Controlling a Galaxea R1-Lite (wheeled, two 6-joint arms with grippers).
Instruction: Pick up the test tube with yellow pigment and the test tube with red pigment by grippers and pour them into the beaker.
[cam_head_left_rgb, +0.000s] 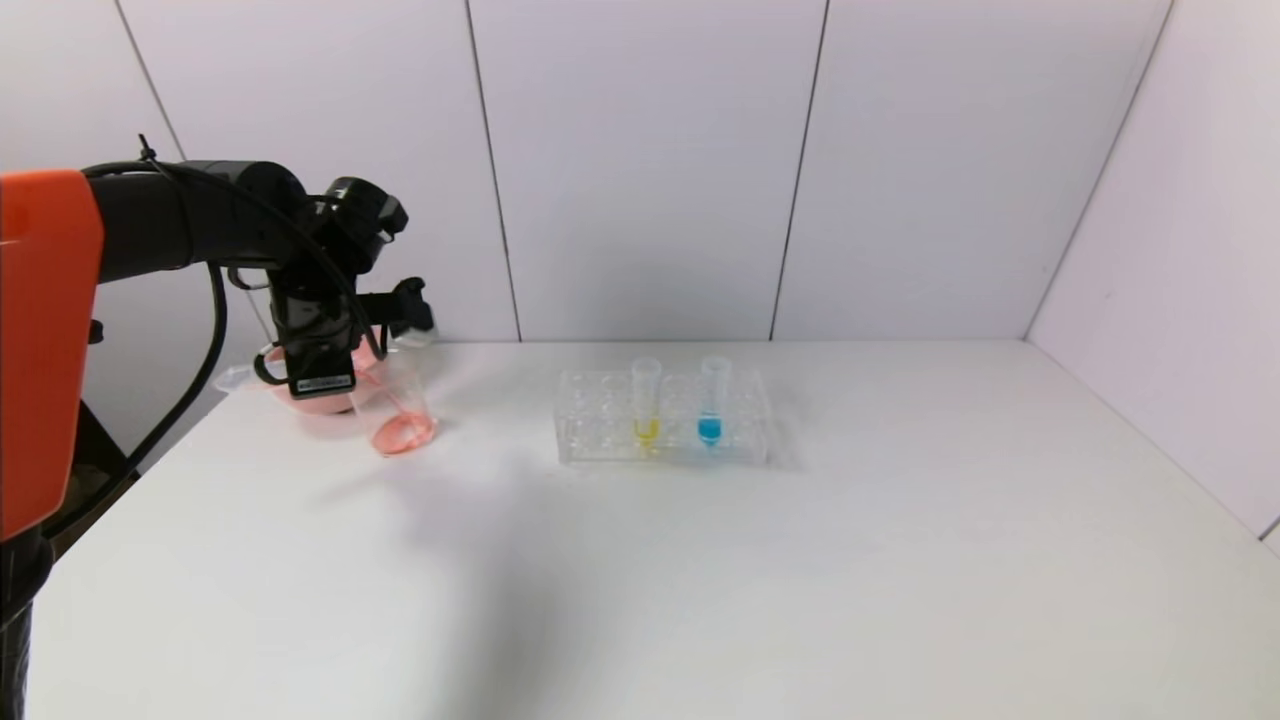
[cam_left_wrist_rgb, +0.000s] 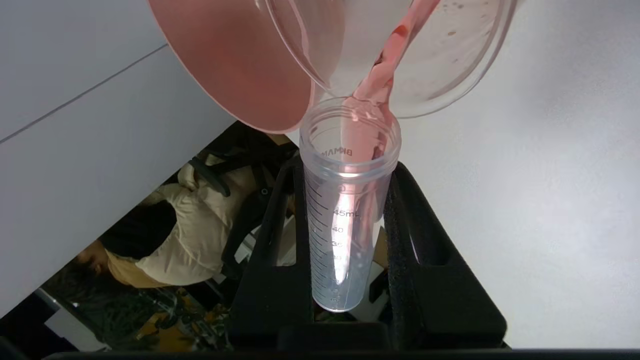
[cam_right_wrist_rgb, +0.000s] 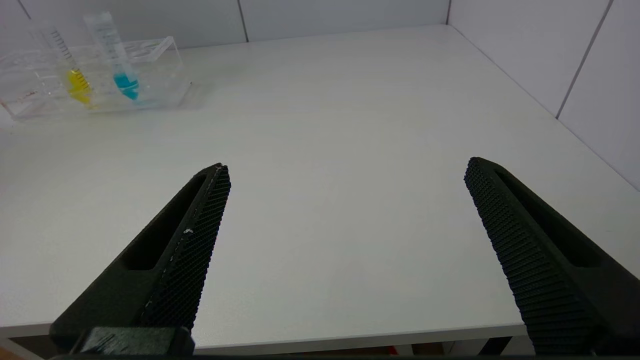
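White tabletop (cam_head_left_rgb: 700, 560) is seen. The test tube with red pigment (cam_left_wrist_rgb: 345, 210) is clamped in the left claw (cam_left_wrist_rgb: 345, 240), tipped into the beaker (cam_head_left_rgb: 395, 410); spillage past the lip is risked by misalignment. The right claw (cam_right_wrist_rgb: 345, 240) is held wide, idle.

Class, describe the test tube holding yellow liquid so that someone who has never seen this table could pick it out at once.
Start at the clear plastic rack near the middle of the white table. Two tubes stand upright in it side by side. The test tube with yellow pigment is the one nearer the left gripper and the beaker; its neighbour, the blue tube, holds blue liquid at its tip instead.
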